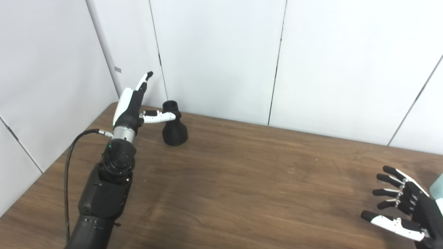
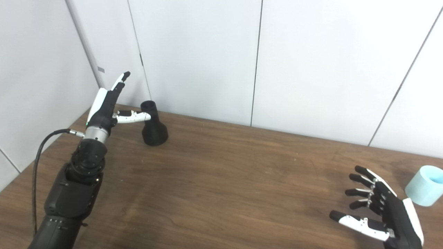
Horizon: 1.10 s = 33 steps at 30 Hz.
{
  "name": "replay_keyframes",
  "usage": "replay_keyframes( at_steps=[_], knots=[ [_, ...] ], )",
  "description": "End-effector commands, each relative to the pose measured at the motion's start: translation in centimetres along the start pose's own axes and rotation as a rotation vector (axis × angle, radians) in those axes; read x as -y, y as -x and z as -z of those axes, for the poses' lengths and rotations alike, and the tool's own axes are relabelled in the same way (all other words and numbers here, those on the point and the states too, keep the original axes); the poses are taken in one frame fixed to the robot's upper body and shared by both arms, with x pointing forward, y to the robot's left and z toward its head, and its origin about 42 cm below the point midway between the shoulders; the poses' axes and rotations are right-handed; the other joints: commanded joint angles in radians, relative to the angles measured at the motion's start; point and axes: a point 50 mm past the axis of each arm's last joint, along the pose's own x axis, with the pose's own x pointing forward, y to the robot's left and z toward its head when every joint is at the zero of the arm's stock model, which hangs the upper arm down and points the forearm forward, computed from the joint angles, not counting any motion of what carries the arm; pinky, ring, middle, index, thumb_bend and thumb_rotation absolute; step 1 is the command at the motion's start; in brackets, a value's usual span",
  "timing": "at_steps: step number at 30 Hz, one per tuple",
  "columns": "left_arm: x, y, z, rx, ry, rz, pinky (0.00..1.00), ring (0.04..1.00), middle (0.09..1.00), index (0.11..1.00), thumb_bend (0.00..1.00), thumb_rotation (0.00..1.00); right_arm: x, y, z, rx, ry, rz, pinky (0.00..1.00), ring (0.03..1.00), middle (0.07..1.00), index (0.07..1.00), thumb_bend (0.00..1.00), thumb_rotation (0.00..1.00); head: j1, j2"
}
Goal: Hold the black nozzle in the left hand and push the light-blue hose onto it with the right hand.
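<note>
The black nozzle (image 1: 174,125) stands upright near the table's far left corner, narrow neck up and flared base down. My left hand (image 1: 133,103) is raised just to its left, open, fingers pointing up and thumb stretched across in front of the neck; I cannot tell whether the thumb touches it. The light-blue hose (image 2: 424,190), a short wide tube, stands upright at the right edge, barely showing in the left eye view. My right hand (image 2: 377,211) hovers open just left of the hose, fingers spread, holding nothing.
The brown wooden table (image 1: 242,180) fills the lower picture, with white wall panels close behind it and along its left side. A black cable (image 1: 69,162) runs down from my left wrist beside the forearm.
</note>
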Motion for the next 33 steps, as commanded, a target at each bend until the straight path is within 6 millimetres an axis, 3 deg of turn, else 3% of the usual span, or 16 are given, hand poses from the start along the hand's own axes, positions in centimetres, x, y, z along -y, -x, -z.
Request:
replay_keyframes(
  at_steps=[1,8,19,27,33],
  knots=[
    [-1.8,-1.3,-1.3,0.014,-0.062,-0.064,1.00,1.000,1.000,1.000,0.99,0.21,0.7,-0.8,-2.0,0.109,0.030,0.006,0.46,0.631,0.785,0.827,0.70,0.00,0.001,0.000],
    [-0.9,-1.2,-0.1,-0.106,-0.124,-0.035,1.00,1.000,1.000,1.000,1.00,0.28,0.8,-0.7,-2.1,0.108,0.035,0.007,0.46,0.635,0.789,0.830,0.70,0.00,-0.003,0.007],
    [0.0,-1.3,0.8,-0.166,-0.127,-0.002,1.00,1.000,1.000,1.000,1.00,0.27,0.8,-0.4,-2.2,0.107,0.028,0.006,0.45,0.631,0.786,0.828,0.70,0.00,-0.003,0.015],
    [0.7,-1.7,2.8,-0.186,-0.112,0.043,1.00,1.000,1.000,1.000,1.00,0.27,0.8,-0.3,-2.2,0.106,0.019,0.006,0.46,0.639,0.792,0.834,0.69,0.00,-0.011,0.024],
    [1.2,-1.5,3.1,-0.194,-0.138,0.081,1.00,1.000,0.993,0.943,1.00,0.30,0.9,-0.1,-2.3,0.106,0.015,0.011,0.44,0.633,0.787,0.830,0.70,0.00,-0.012,0.028]
  ],
)
